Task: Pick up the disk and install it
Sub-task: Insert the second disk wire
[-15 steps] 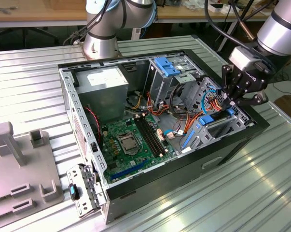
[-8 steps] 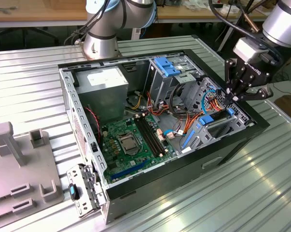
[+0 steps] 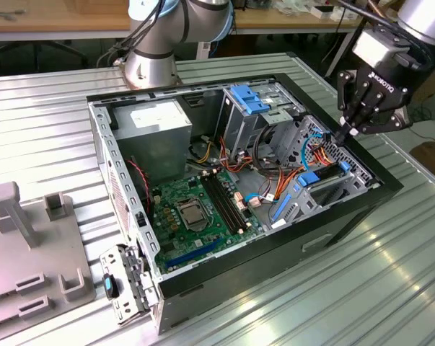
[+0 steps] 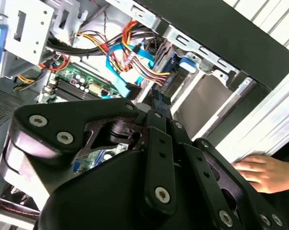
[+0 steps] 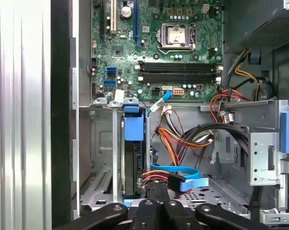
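The disk (image 5: 133, 165) stands on edge in the drive bay of the open computer case (image 3: 361, 205), its dark body topped by a bright blue rail. In the exterior view the disk (image 3: 325, 184) lies in the bay at the case's right end, between blue rails. My gripper (image 3: 345, 132) hangs over that bay with its two black fingers (image 5: 149, 206) pressed together, and I see nothing between them. The tips (image 5: 157, 186) sit just beside the disk's end, at the red and black power connector and the thin blue data cable (image 5: 182, 173).
The green motherboard (image 3: 195, 209), grey power supply (image 3: 159, 130) and a ribbed light blue latch bracket (image 3: 249, 97) fill the case. Wire bundles (image 5: 187, 136) run beside the bay. A person's hand (image 4: 259, 173) rests outside the case wall. A grey fixture (image 3: 29, 245) stands at the exterior view's left.
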You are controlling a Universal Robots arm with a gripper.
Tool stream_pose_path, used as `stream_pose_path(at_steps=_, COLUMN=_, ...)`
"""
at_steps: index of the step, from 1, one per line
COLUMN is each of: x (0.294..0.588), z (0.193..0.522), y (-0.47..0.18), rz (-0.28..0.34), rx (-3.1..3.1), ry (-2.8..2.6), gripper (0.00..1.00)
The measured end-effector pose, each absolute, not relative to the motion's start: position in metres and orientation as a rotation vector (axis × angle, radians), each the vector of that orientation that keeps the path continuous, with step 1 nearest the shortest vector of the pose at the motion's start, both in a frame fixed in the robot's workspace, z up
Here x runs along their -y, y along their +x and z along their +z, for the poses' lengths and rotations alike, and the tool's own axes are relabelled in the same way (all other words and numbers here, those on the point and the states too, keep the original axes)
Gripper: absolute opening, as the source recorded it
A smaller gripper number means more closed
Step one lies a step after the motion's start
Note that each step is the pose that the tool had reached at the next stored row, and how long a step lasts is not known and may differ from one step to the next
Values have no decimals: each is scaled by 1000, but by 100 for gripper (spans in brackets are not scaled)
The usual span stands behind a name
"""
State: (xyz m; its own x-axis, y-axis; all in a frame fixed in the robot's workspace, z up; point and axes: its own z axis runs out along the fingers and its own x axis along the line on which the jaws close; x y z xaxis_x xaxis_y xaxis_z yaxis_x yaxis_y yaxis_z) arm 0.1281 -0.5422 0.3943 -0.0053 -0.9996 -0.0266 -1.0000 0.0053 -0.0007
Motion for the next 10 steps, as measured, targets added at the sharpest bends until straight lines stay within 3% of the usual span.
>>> stream_pose_path(at_steps=10, x=529, z=396, y=128, rz=25, rx=-2221, ry=-2209, gripper=11)
